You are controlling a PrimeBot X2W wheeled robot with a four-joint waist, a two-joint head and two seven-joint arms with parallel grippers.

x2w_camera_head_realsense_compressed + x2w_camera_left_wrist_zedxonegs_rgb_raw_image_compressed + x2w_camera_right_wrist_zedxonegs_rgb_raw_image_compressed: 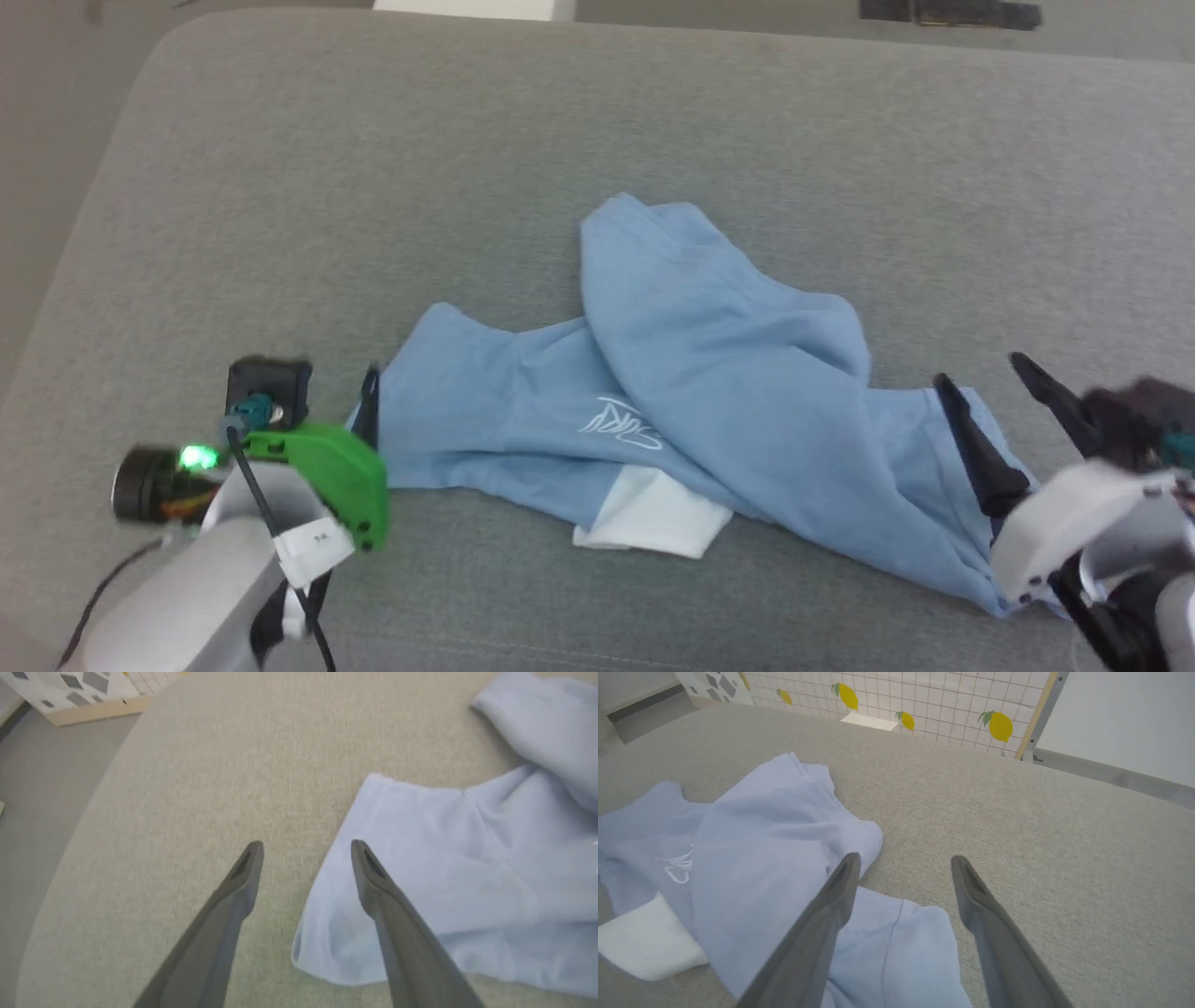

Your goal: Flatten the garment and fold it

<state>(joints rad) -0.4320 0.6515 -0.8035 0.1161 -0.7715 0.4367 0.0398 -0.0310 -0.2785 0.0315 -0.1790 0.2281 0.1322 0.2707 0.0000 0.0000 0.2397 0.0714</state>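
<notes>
Light blue garment (728,373) lies between our left end effector (307,847) and right end effector (906,859), both wide, empty; crumpled, white collar (653,523) showing.

The light blue fabric polo shirt (728,373) lies at the centre of the grey fabric-covered tabletop (467,140). The left pincer (306,845) straddles its 9 o'clock edge, the right pincer (980,371) its 4 o'clock edge.

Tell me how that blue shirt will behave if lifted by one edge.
Probably floppy: the shirt lies in soft overlapping folds, so it should sag and drape. Likely light, being thin cloth. It may bunch rather than slide on the textured grey surface.
</notes>
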